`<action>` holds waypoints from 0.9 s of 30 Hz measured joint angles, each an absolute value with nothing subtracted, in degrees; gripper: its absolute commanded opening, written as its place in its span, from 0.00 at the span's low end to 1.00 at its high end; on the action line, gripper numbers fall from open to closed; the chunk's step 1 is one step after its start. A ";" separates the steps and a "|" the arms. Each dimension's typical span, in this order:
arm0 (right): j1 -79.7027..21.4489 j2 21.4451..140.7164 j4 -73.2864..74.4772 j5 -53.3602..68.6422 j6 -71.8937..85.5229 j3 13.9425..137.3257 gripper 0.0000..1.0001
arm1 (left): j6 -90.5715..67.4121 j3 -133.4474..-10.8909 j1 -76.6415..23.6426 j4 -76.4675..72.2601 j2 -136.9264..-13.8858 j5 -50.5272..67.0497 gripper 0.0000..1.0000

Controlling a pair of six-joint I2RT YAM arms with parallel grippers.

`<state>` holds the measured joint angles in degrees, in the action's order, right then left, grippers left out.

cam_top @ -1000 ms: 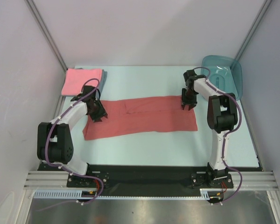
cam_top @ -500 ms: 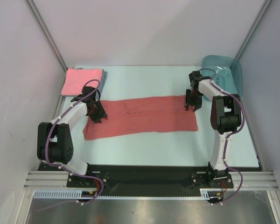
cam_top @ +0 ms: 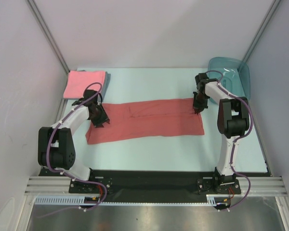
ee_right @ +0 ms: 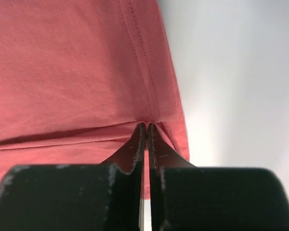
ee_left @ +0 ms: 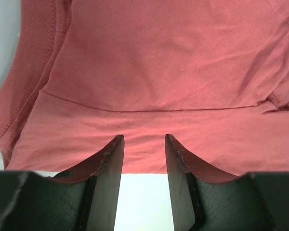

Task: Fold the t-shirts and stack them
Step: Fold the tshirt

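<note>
Red t-shirt [cam_top: 144, 120] lies long-ways 9 to 3 o'clock, right gripper [ee_right: 146, 127] looks clamped on its 3 o'clock corner, left gripper [ee_left: 144, 139] open at the 9 o'clock end.

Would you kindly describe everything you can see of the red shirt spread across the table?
The red shirt looks like soft, matte knit cotton, brick-red, with stitched hems. It lies flat as a long folded band across the middle of the table, its layers overlapping. The left gripper stands open over its left end; the right gripper is shut on its far right corner, near the hem.
</note>
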<state>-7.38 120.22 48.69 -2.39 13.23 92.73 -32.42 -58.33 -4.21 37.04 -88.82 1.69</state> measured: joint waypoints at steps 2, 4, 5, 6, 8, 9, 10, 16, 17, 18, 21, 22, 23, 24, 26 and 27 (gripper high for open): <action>-7.38 120.16 49.15 -2.81 13.69 92.82 0.00 | -32.42 -57.91 -3.75 37.01 -88.71 1.69 0.45; -7.38 119.79 49.58 -3.25 14.52 92.82 0.00 | -32.42 -57.56 -3.31 37.04 -88.60 1.67 0.45; -7.38 119.52 49.63 -3.44 14.92 92.82 0.00 | -32.42 -57.36 -3.14 37.04 -88.44 1.65 0.45; -7.38 119.33 49.63 -3.62 15.03 92.82 0.00 | -32.42 -57.23 -3.01 37.06 -88.31 1.67 0.45; -7.38 119.02 49.60 -3.88 15.46 92.90 0.00 | -32.42 -57.01 -2.79 37.10 -88.05 1.65 0.45; -7.38 119.04 49.71 -4.01 15.59 93.12 0.00 | -32.42 -56.99 -2.72 37.12 -87.96 1.63 0.45; -7.38 119.28 49.93 -4.19 15.59 93.56 0.10 | -32.42 -56.99 -2.66 37.21 -87.90 1.63 0.45; -7.81 120.42 51.40 -7.44 14.79 97.38 0.53 | -32.53 -56.99 -1.69 39.16 -85.30 -0.01 0.48; -7.99 120.42 51.79 -8.38 14.31 98.00 0.54 | -32.58 -56.99 -1.41 39.57 -84.60 -0.36 0.49; -8.36 120.42 51.99 -9.30 13.80 98.67 0.55 | -32.86 -56.99 -1.04 40.03 -83.79 -0.84 0.50; -10.48 120.42 52.64 -11.35 12.47 101.06 0.59 | -33.21 -56.99 -0.47 40.71 -81.95 -1.61 0.50; -11.49 120.42 52.53 -11.38 12.05 101.84 0.57 | -33.52 -57.01 -0.45 40.73 -81.78 -1.76 0.50; -12.47 120.44 52.47 -11.03 11.75 102.52 0.57 | -33.67 -56.99 -0.45 40.75 -81.73 -1.78 0.49; -13.47 120.68 52.60 -10.59 11.60 103.44 0.56 | -34.06 -56.99 -0.45 40.75 -81.82 -1.78 0.47; -15.33 121.58 52.56 -9.45 11.29 105.62 0.54 | -34.57 -56.93 -0.45 40.49 -82.48 -1.78 0.43; -16.21 122.30 52.47 -8.73 11.22 106.67 0.54 | -34.70 -56.84 -0.45 40.18 -83.09 -1.78 0.42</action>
